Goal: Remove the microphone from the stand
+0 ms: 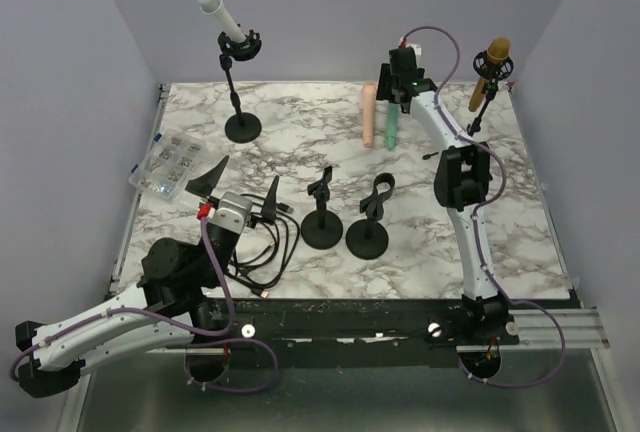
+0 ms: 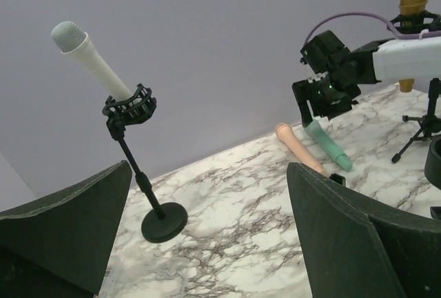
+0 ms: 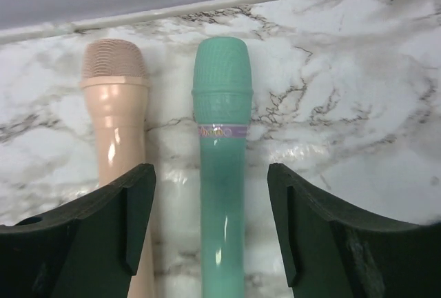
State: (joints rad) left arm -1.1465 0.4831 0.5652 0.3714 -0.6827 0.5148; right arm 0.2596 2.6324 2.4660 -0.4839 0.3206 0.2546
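A white microphone sits tilted in the clip of a round-base stand at the back left. A gold microphone rests in a tripod stand at the back right. A teal microphone and a pink one lie side by side on the marble. My right gripper hovers over the teal microphone, open, with gaps on both sides of its body. My left gripper stands open near the front left, empty, facing the white microphone.
Two empty black clip stands stand mid-table. A clear plastic parts box lies at the left edge. Black cables coil beside the left arm. Grey walls close in the back and sides.
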